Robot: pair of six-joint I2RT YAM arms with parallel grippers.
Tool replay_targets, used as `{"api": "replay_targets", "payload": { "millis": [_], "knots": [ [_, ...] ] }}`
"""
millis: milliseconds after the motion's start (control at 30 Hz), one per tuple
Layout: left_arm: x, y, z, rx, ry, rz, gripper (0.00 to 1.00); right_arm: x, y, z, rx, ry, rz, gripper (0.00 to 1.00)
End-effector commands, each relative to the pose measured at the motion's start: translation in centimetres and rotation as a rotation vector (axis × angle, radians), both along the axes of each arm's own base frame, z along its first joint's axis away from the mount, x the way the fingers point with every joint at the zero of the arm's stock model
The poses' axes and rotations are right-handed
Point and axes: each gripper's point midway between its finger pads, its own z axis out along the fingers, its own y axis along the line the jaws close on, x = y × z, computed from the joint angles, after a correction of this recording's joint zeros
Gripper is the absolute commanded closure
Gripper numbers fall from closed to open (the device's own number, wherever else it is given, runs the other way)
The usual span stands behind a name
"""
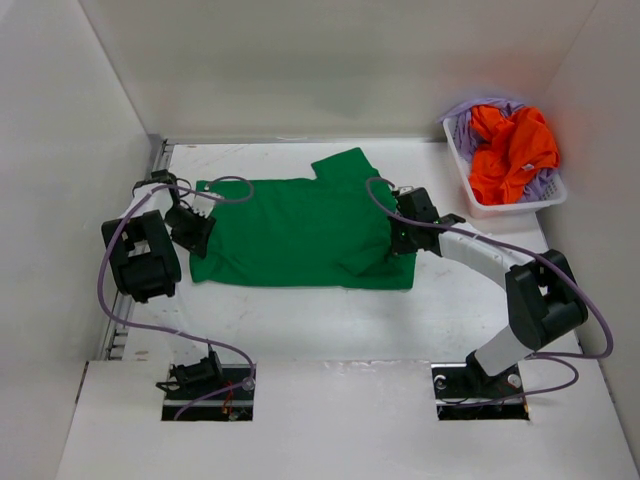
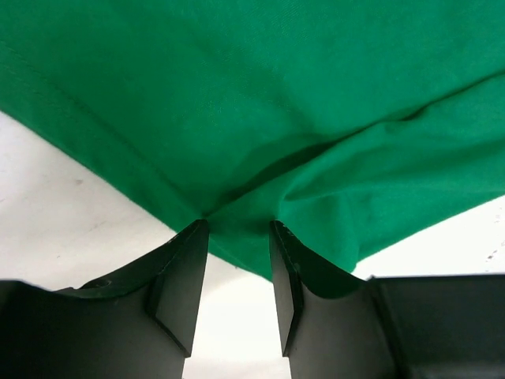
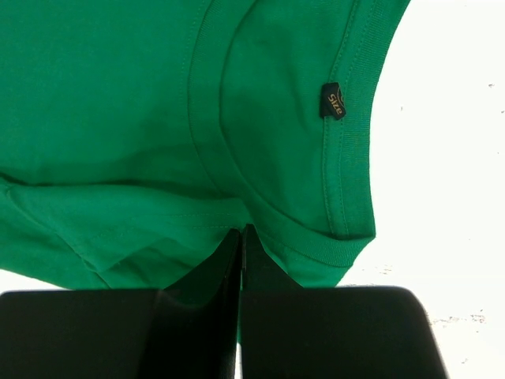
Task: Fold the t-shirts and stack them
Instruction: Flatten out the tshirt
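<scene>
If pulled now, could skew green t-shirt (image 1: 300, 225).
Pinches collar edge with shut right gripper (image 3: 241, 237); gapes at left gripper (image 2: 239, 227), corner just ahead of fingertips (image 2: 196, 241) ungripped.

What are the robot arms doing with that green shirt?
They are folding it. The green t-shirt lies on the table. The right gripper is shut, pinching it by the collar, and the left gripper sits open at the opposite edge. The orange t-shirt and purple t-shirt wait in the white basket.

Left pincer (image 2: 239, 223) ajar; right pincer (image 3: 241, 230) tightly shut
</scene>
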Motion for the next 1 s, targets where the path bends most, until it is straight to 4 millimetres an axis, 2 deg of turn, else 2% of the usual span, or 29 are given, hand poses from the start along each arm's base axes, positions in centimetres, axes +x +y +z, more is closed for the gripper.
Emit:
{"api": "replay_targets", "payload": {
  "millis": [0, 200, 333, 400, 500, 633, 733, 800, 867, 933, 967],
  "knots": [
    [-0.6, 0.0, -0.7, 0.000, 0.036, 0.041, 0.64, 0.9, 0.3, 0.6, 0.017, -0.033, 0.011, 1.00],
    [-0.8, 0.3, -1.0, 0.007, 0.049, 0.053, 0.66, 0.7, 0.3, 0.6, 0.019, -0.034, 0.008, 1.00],
    [-0.7, 0.4, -0.8, 0.008, 0.041, 0.059, 0.81, 0.6, 0.3, 0.8, 0.020, -0.039, 0.008, 1.00],
    [-0.5, 0.3, -0.3, 0.005, 0.023, 0.061, 0.90, 0.5, 0.1, 0.8, 0.018, -0.040, 0.006, 1.00],
    [-0.1, 0.4, 0.8, 0.008, -0.014, 0.065, 0.96, 0.3, -0.1, 0.8, 0.015, -0.041, 0.002, 1.00],
    [0.6, 0.4, 2.2, 0.015, -0.066, 0.065, 0.99, 0.3, -0.8, 1.2, 0.011, -0.051, -0.014, 1.00],
    [1.9, 0.7, 3.9, 0.030, -0.135, 0.069, 1.00, 0.8, -1.5, 2.1, 0.021, -0.074, -0.043, 1.00],
    [3.4, 1.0, 5.5, 0.045, -0.203, 0.083, 1.00, 2.3, -2.1, 3.8, 0.040, -0.117, -0.070, 1.00],
    [6.0, 0.9, 7.7, 0.069, -0.297, 0.086, 1.00, 5.5, -3.2, 6.9, 0.053, -0.188, -0.111, 1.00],
    [9.7, 0.5, 11.2, 0.104, -0.432, 0.082, 1.00, 9.7, -4.7, 12.1, 0.064, -0.295, -0.157, 1.00],
    [11.9, 0.3, 13.5, 0.129, -0.515, 0.082, 1.00, 12.0, -5.8, 15.7, 0.067, -0.366, -0.188, 1.00]
  ]
}}
